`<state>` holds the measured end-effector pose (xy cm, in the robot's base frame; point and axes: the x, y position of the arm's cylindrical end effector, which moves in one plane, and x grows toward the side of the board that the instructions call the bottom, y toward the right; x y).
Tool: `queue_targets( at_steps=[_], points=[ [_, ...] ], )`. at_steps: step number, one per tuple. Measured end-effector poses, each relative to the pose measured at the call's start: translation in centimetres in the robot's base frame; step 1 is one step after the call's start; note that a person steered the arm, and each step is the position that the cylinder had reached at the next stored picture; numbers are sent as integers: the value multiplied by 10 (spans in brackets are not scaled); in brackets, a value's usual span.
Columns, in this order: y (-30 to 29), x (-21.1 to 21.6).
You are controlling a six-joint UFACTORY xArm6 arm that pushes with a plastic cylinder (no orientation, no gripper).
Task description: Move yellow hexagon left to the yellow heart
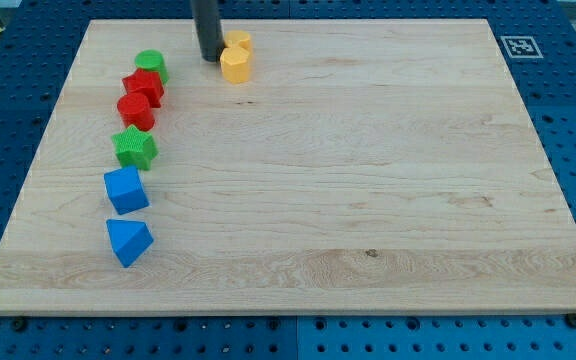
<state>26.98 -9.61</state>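
A: Right, no gripper here; my tip point(209, 58) sits just left of the touching yellow hexagon point(238, 42) and yellow heart point(234, 64), tabletop point(368, 200) top edge
B: Risk: pushing right shoves both away

Wooden board point(368, 200) with two yellow blocks point(235, 56) near its top, six red, green, blue blocks point(133, 150) down its left
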Motion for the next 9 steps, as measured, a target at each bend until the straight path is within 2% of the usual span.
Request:
queue_targets(
  at_steps=[3,4,6,7,9],
  points=[
    [61,0],
    [83,12],
    [84,82],
    [52,84],
    [41,75]
  ],
)
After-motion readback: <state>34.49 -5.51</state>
